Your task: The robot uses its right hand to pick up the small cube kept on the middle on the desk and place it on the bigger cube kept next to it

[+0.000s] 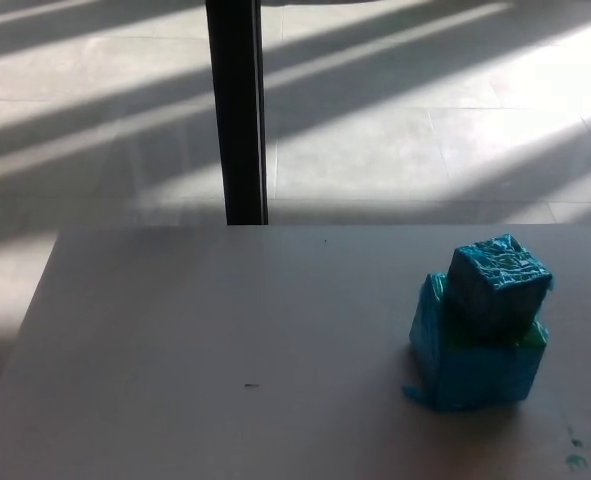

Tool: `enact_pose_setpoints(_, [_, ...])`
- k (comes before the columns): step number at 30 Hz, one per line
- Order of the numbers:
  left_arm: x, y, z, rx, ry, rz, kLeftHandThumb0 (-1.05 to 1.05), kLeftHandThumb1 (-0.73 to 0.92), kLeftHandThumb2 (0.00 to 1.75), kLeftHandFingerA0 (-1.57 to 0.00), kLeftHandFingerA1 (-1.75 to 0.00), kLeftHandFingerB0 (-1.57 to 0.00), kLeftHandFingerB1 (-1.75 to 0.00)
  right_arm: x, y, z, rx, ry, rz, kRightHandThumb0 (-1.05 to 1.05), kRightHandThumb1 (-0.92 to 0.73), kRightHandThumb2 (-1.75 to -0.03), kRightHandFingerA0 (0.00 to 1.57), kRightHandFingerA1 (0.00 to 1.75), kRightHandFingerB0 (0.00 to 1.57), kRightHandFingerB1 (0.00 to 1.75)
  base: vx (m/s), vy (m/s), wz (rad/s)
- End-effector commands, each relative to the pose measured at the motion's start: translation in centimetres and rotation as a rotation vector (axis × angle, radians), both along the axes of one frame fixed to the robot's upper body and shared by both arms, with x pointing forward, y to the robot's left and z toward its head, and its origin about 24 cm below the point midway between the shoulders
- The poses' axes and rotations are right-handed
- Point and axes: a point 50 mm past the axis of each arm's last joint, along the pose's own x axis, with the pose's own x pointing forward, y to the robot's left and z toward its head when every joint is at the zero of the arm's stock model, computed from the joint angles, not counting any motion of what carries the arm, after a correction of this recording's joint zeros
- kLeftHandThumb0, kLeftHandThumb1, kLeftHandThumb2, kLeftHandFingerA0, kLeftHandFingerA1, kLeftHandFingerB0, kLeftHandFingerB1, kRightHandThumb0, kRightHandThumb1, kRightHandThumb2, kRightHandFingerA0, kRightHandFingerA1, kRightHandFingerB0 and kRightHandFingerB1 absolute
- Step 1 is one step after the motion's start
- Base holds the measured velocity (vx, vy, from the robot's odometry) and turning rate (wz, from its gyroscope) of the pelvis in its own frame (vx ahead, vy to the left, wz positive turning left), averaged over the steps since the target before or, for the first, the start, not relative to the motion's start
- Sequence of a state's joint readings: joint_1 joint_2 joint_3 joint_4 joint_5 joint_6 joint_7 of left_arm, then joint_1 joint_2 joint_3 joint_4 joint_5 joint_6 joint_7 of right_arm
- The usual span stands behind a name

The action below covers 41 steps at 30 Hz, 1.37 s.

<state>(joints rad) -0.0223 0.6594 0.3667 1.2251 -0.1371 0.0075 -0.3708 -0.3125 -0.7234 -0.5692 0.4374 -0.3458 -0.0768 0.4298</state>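
Observation:
A small blue cube point(499, 283) with a crinkled top rests on a bigger blue cube point(472, 362), turned a little askew from it. The stack stands on the right part of the pale desk point(225, 350). A strip of green shows along the bigger cube's top edge on the right. Neither of my hands shows in the head view.
A black vertical post point(238, 110) rises behind the desk's far edge. Beyond it lies a tiled floor point(425, 100) striped with sunlight. Small blue-green specks point(576, 459) mark the desk near its front right corner.

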Motion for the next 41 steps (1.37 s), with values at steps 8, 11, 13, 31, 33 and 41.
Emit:
enact_pose_setpoints(8, [-0.3, 0.3, 0.3, 0.029, 0.008, -0.016, -0.84, 0.81, 0.65, -0.37, -0.52, -0.39, -0.40, -10.0, -3.8, -14.5, 0.526, -0.280, -0.653, -0.51, -0.67, -0.60, 0.32, 0.86, 0.45, 0.58, 0.00, 0.000, 0.00])
enact_pose_setpoints(11, [-0.2, 0.3, 0.3, 0.025, 0.006, -0.014, -0.83, 0.81, 0.64, -0.38, -0.53, -0.37, -0.41, -10.5, -3.3, -15.7, 0.648, -0.342, -0.704, -0.49, -0.64, -0.60, 0.34, 0.86, 0.49, 0.60, 0.00, 0.000, 0.00])
enact_pose_setpoints(13, [-0.1, 0.3, 0.3, 0.022, 0.004, 0.001, -0.84, 0.80, 0.64, -0.36, -0.54, -0.36, -0.42, -10.8, -3.0, -16.4, 0.675, -0.354, -0.729, -0.48, -0.67, -0.60, 0.36, 0.90, 0.49, 0.63, 0.00, 0.000, 0.00])
enact_pose_setpoints(31, [-1.0, 0.0, -0.2, -0.001, -0.002, 0.012, -0.86, 0.78, 0.64, -0.37, -0.55, -0.36, -0.42, -12.3, -1.2, -21.5, 1.016, -0.289, -0.872, -0.42, -0.75, -0.60, 0.32, 1.01, 0.44, 0.70, 0.00, 0.000, 0.00])
enact_pose_setpoints(33, [-1.0, 0.0, -0.2, -0.002, -0.003, 0.016, -0.86, 0.78, 0.64, -0.37, -0.55, -0.36, -0.42, -12.2, -1.1, -21.5, 1.025, -0.291, -0.868, -0.42, -0.75, -0.60, 0.32, 1.01, 0.44, 0.70, 0.00, 0.000, 0.00])
enact_pose_setpoints(41, [-1.1, -0.1, -0.3, 0.027, 0.023, -0.026, -0.85, 0.81, 0.65, -0.30, -0.52, -0.37, -0.41, -12.1, -0.6, -22.5, 1.031, -0.197, -0.876, -0.46, -0.71, -0.60, 0.43, 1.06, 0.57, 0.73, 0.00, 0.000, 0.00])
